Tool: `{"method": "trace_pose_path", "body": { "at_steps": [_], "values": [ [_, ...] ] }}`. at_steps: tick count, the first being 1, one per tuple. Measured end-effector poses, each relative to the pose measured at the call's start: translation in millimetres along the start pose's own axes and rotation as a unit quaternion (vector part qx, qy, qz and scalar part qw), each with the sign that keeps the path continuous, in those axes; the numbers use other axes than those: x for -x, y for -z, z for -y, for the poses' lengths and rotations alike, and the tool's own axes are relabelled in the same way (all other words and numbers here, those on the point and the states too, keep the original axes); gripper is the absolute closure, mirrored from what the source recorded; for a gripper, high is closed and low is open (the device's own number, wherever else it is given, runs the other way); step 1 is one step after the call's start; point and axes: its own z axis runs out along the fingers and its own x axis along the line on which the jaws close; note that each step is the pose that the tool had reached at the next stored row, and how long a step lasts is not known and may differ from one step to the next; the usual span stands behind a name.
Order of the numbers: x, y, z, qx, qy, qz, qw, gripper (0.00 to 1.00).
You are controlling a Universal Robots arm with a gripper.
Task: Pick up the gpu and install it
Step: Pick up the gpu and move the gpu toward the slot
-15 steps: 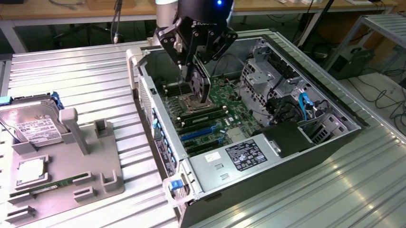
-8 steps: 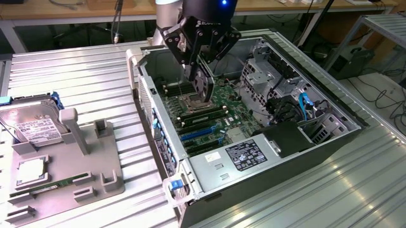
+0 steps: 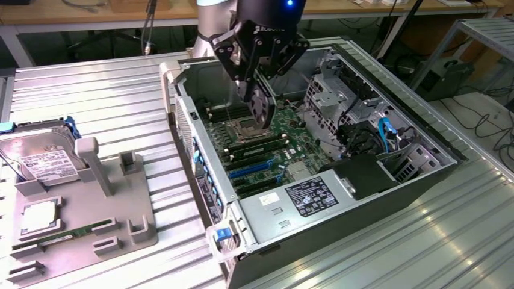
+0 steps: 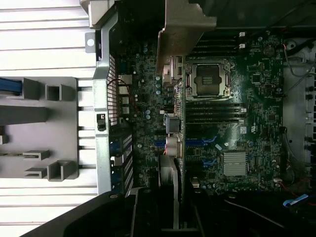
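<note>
Above motherboard (image 3: 283, 143), arm (image 3: 266, 15) vertical, gpu (image 3: 259, 109) edge-down.

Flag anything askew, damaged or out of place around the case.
Nothing stands out. The gpu hangs on edge in the pincer above the motherboard inside the open case, not yet seated in a slot. No spill or damage shows.

We saw a black gripper (image 3: 259, 73). The gpu (image 3: 261, 111) showed a dark round fan, and its bracket (image 4: 183, 29) was dull silver. The board (image 3: 301, 141) was green, speckled with small parts, and its slots (image 3: 250, 171) were mostly black, one blue. The counter (image 3: 96, 90) was silver, ribbed in long stripes. The drive (image 3: 44, 158) was silver with a white label; the stand (image 3: 96, 235) was plain grey; the case (image 3: 362, 241) was black.
</note>
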Motion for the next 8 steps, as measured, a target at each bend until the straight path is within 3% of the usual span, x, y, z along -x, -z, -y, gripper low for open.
{"method": "trace_pose_path", "body": {
  "at_steps": [8],
  "values": [
    [6.0, 0.1, -0.2, 0.0, 0.0, 0.0, 1.0, 0.72]
  ]
}}
